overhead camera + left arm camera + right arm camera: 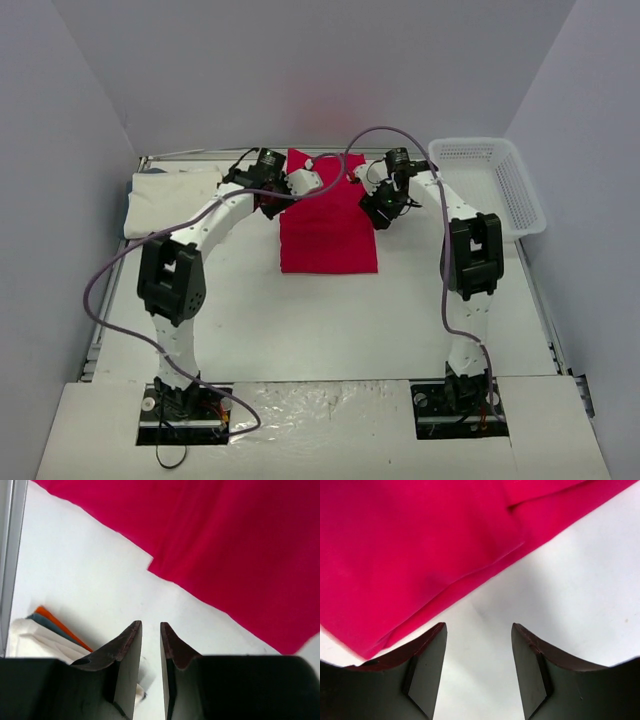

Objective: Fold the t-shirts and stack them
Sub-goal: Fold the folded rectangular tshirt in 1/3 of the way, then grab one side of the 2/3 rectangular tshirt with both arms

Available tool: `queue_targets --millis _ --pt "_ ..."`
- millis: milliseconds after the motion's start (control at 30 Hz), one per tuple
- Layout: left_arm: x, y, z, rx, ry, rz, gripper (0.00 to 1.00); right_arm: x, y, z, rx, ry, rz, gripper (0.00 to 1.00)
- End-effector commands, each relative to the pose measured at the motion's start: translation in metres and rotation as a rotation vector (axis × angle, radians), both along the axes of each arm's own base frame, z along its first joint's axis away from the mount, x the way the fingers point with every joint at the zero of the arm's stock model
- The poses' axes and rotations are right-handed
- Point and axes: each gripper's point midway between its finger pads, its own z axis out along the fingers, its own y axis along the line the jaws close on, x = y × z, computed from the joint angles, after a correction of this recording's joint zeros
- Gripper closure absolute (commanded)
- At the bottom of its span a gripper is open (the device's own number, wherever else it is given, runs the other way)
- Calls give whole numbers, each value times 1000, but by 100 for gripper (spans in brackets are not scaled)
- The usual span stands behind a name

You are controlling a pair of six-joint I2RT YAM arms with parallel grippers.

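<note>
- In the left wrist view the red t-shirt (240, 555) runs off the top and right edges, so only one border shows
- Low on that view's left, a pale bundle (40, 635) with orange and grey-blue edges sits half behind a finger of the left gripper (150, 630); I cannot tell what it is
- The right wrist view cuts the red cloth at top and left, and the bottom edge cuts off the roots of the right gripper (479, 632)
- From above, the left arm (215, 215) covers part of the red shirt's left edge and the folded white t-shirt (165, 200) along its right edge
- The right arm (455, 215) hides the white mesh basket (500, 175) at its near left corner
- Up there both sets of fingertips are too small and dark to read
</note>
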Motion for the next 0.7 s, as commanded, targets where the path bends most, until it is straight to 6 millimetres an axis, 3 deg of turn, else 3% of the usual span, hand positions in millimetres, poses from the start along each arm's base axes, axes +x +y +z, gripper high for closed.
queue_targets --millis 0,33,100,133,167,200,233,267,400,667 --pt "-28 2 48 -103 -66 4 79 -30 11 47 96 -23 15 49" --pt "-43 6 27 -97 -16 5 79 -37 13 49 114 -17 20 49" --pt "-59 4 34 -139 -30 0 79 -54 20 62 176 -7 43 49" --pt "-68 1 30 -142 -23 -16 79 -67 19 54 182 27 44 49" --pt "-80 2 12 -135 0 -21 79 -74 20 55 195 40 38 49" --pt "-86 2 8 -129 -2 -26 79 -82 23 61 224 46 47 50" --pt "-94 -5 11 -135 -23 -47 79 -93 22 54 227 75 44 50" --pt "-105 -4 -2 -115 0 -56 79 -99 22 53 235 88 41 50" --pt "-125 -13 -15 -71 -27 -95 80 -117 20 50 248 124 22 50" --pt "-125 -25 -57 -25 -13 -137 80 -128 -3 26 186 173 -42 50"
